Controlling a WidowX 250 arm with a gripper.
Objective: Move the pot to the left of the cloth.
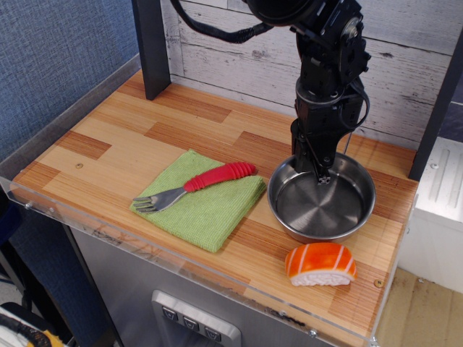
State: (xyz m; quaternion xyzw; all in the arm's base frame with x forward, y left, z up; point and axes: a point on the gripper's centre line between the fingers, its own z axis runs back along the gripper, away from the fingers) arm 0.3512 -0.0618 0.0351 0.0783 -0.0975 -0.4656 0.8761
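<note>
Scene evenly and brightly lit from above; shadows soft and short. Mild glare noted on the pot (322, 204) interior and on the clear front edge of the table (108, 148). Focus sharp throughout; slight softness seen at the near left corner. No edge distortion observed.
</note>
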